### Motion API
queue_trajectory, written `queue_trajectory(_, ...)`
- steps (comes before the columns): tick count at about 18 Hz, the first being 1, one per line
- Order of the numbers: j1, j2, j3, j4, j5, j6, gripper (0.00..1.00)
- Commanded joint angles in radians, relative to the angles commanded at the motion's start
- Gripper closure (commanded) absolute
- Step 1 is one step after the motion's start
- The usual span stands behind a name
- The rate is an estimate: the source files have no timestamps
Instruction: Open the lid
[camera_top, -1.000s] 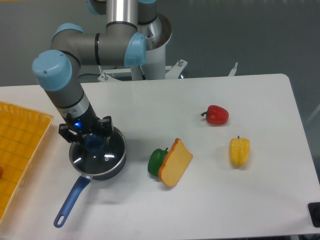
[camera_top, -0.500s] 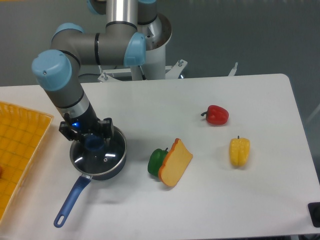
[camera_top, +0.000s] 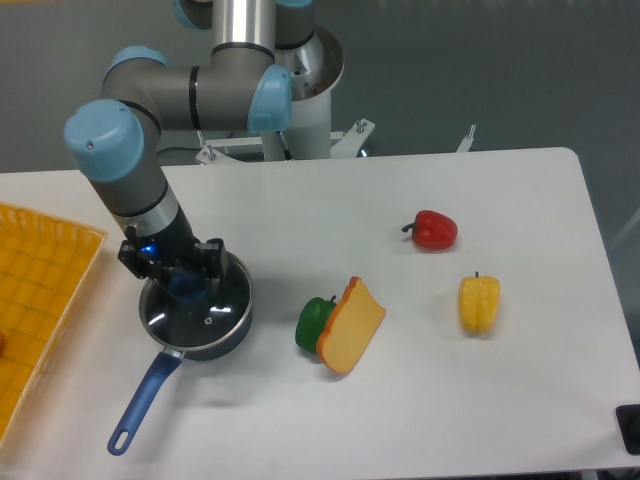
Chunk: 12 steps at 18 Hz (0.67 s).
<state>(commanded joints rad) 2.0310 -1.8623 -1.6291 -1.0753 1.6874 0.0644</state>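
The lid (camera_top: 216, 308), a clear glass disc with a metal rim, lies on the dark blue saucepan (camera_top: 238, 322) at the left of the table. Its blue knob (camera_top: 186, 288) shows at the centre. My gripper (camera_top: 182, 272) points straight down over the knob, its black fingers (camera_top: 208, 256) standing on either side of it. The jaws look open, with a small gap to the knob on each side. The far part of the lid is hidden behind the gripper.
The saucepan's long blue handle (camera_top: 142, 398) points toward the front left. A yellow tray (camera_top: 40, 300) lies at the left edge. A green pepper (camera_top: 314, 322) and a bread slice (camera_top: 352, 325) sit right of the pan, with a red pepper (camera_top: 433, 230) and a yellow pepper (camera_top: 479, 303) further right.
The gripper has sunk slightly lower around the knob and its fingers have drawn a little closer together. The lid and pan have not moved.
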Motion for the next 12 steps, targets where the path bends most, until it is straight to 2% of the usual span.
queue_trajectory(12,-0.009,0.002,-0.011,-0.002,-0.006,0.000,0.36)
